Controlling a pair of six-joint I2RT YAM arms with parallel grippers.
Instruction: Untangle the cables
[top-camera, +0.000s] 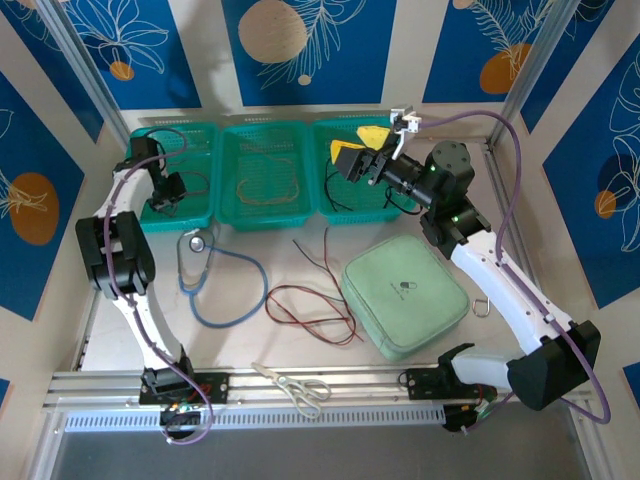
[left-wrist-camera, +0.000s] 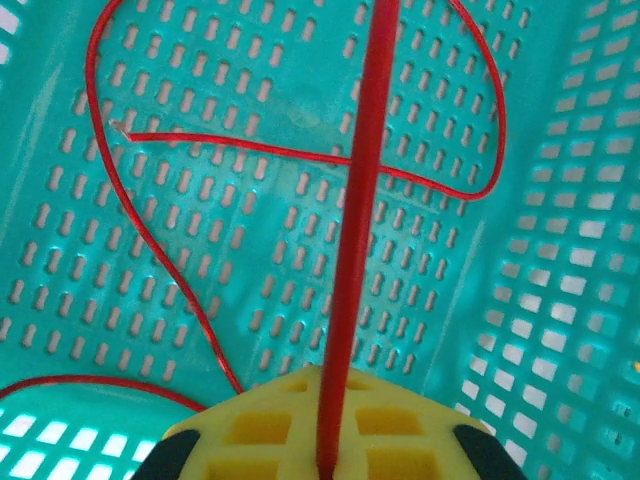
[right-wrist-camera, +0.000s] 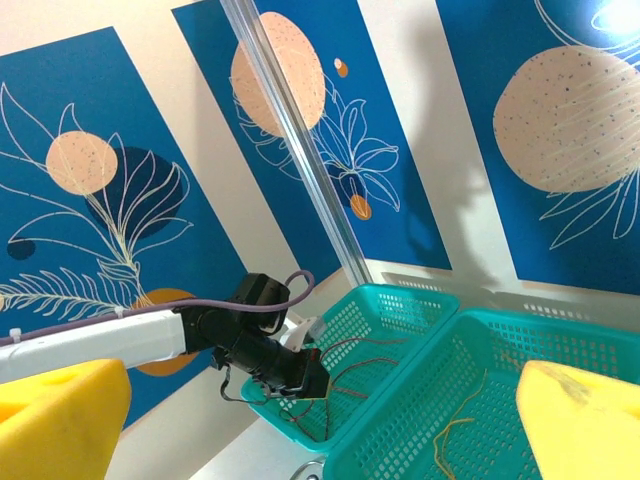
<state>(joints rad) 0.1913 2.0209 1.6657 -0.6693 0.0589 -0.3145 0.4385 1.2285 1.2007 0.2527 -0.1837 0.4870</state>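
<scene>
Three teal baskets (top-camera: 262, 127), one red cable (left-wrist-camera: 350, 250) pinched between left fingers (left-wrist-camera: 250, 432), right fingers (right-wrist-camera: 585, 420) spread wide.

Bright even light, soft shadows; the close-up red cable (left-wrist-camera: 352, 250) looks slightly blurred.

The teal basket (left-wrist-camera: 120, 250) is moulded plastic, smooth with a slight sheen, its floor and walls pierced by rows of slots. The red cable (left-wrist-camera: 352, 240) wears smooth, glossy insulation. The left fingers (left-wrist-camera: 260, 430) are yellow and matt, with a moulded grid of square recesses; whether foam or plastic cannot be told. The stethoscope (top-camera: 197, 242) has a shiny metal disc and smooth blue tubing. The green pouch (top-camera: 405, 295) looks like soft, matt cloth. The scissors (top-camera: 295, 385) have bright metal blades and pale handles. The surface (top-camera: 230, 350) is pale and matt. The front rail (top-camera: 100, 382) is dull silver metal. The right arm (top-camera: 510, 300) has a glossy white shell and matt black joints.
</scene>
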